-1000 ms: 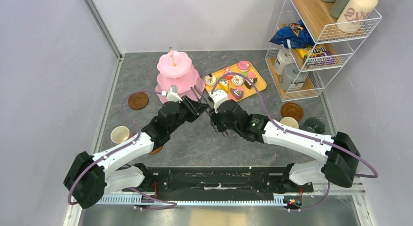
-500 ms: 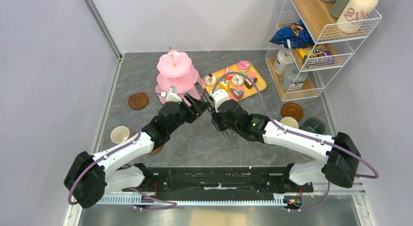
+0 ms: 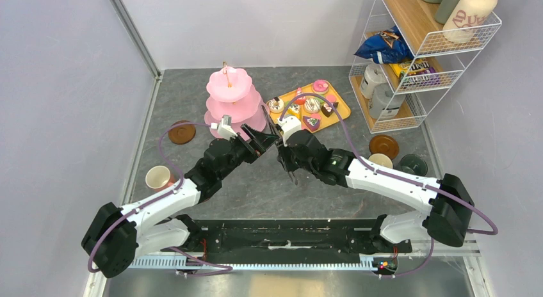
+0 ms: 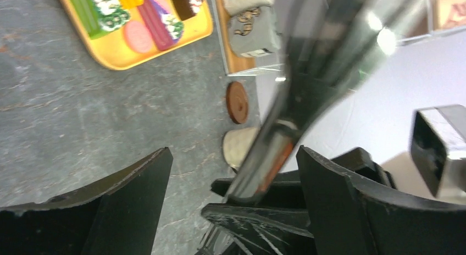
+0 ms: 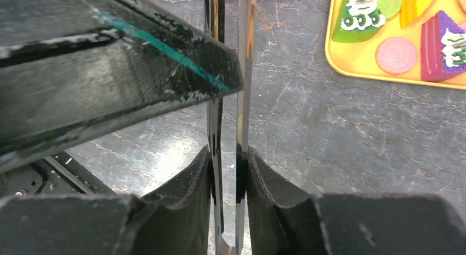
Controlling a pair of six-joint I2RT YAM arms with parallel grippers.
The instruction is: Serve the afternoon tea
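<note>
Left gripper [image 4: 233, 156] gapes wide — right gripper [image 5: 228, 156] pinches metal tongs [image 5: 245, 73].

Our left gripper [image 3: 259, 139], jaws spread, and right gripper [image 3: 282, 151] meet over the tabletop [image 3: 256, 185] before the pink stand [image 3: 233, 97]; thin tongs [image 3: 266, 118] jut between them. Right of the stand lies a yellow tray [image 3: 341, 111] of cakes [image 3: 312, 122].

We find the top view bright and evenly lit from above, with only faint, soft shadows on the grey table [image 3: 256, 188]. In the left wrist view the metal tongs [image 4: 308, 73] sit close to the lens, heavily blurred, with a white glare spot near the top right; the table behind is sharper. In the right wrist view the tongs carry bright streaks, the table shows a pale sheen, and the right gripper [image 5: 228, 153] looks soft at the bottom edge.
</note>
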